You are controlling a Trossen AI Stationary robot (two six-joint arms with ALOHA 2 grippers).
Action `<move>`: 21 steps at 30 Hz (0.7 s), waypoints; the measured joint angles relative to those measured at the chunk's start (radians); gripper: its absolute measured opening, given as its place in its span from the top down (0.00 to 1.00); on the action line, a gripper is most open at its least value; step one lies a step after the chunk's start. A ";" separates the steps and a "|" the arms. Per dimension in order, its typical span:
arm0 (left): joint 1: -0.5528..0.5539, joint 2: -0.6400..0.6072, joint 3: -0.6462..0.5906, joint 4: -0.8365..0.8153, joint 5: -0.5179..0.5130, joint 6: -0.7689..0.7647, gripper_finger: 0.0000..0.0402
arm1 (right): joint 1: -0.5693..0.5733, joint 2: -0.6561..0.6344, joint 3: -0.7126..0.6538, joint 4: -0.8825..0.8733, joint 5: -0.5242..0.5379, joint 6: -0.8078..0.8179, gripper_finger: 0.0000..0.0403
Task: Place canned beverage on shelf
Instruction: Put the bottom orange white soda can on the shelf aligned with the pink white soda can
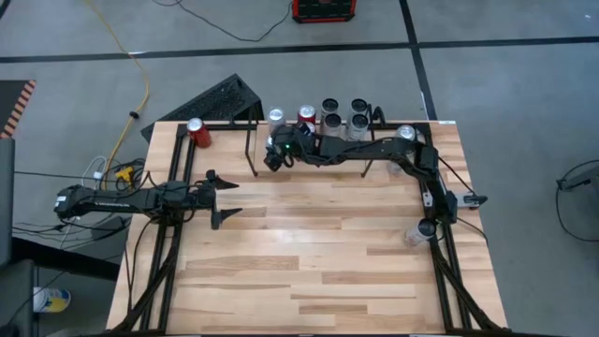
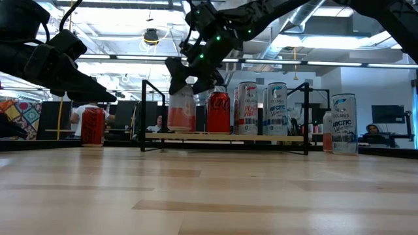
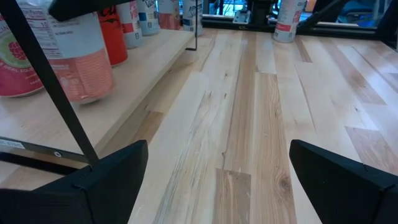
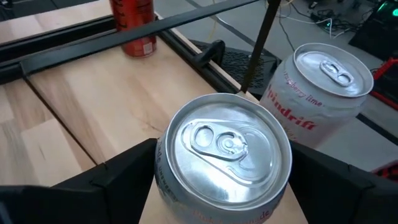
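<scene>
1. I see the right gripper (image 1: 273, 155) reached over the shelf's (image 2: 225, 138) left end, at the bench's (image 1: 318, 253) far edge, fingers on either side of a pink-and-white can (image 2: 181, 109).
2. In the right wrist view the can's silver top (image 4: 227, 142) sits between the two dark fingers (image 4: 118, 174). The jaws stand wide apart; I cannot tell whether the pads touch the can wall.
3. The can appears to rest on the shelf's wood board, at the left end of the row.
4. Just beside it stands a red can (image 2: 218, 112), then four white cans (image 2: 277, 109) toward the right end. Thin black uprights (image 2: 144, 115) frame the row; one rod (image 4: 258, 38) rises close behind the gripper.
5. A second red can (image 1: 197, 132) stands alone at the bench's far left corner, off the shelf.
6. Another white can (image 2: 343, 123) stands near the bench's right edge, clear of the shelf.
7. The left gripper (image 1: 223, 198) hovers near the bench's left edge, jaws fully apart and holding nothing, well apart from the shelf.
</scene>
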 joint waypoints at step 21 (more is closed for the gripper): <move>0.000 0.000 0.000 0.000 0.000 0.000 0.06 | -0.008 -0.023 0.006 0.044 0.007 -0.157 0.09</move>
